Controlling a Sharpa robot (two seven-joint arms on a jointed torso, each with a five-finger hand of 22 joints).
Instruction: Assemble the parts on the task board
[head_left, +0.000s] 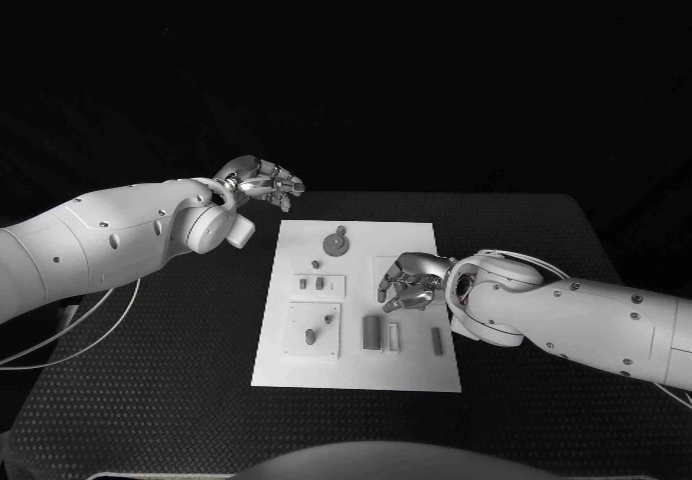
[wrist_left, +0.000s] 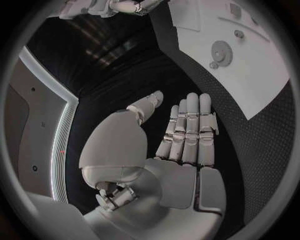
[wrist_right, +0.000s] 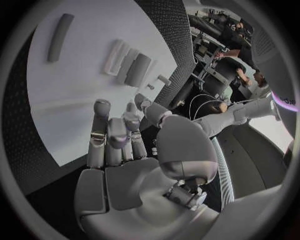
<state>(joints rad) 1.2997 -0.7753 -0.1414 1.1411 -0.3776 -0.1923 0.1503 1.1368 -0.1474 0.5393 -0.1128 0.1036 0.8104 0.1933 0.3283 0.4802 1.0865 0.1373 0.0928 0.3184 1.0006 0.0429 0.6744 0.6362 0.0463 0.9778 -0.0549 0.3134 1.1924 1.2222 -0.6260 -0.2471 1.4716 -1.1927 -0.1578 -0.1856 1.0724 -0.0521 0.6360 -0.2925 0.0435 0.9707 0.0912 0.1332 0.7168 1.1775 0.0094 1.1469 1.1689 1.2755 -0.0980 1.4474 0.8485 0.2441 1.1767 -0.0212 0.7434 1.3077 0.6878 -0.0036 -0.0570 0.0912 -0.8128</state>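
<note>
Right hand (head_left: 411, 283) empty over task board (head_left: 358, 372) | left hand (head_left: 264, 181) empty beyond

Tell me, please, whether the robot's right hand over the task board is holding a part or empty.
Empty. The right hand shows a bare palm and nothing between its fingers in its wrist view; it hovers above the task board.
</note>
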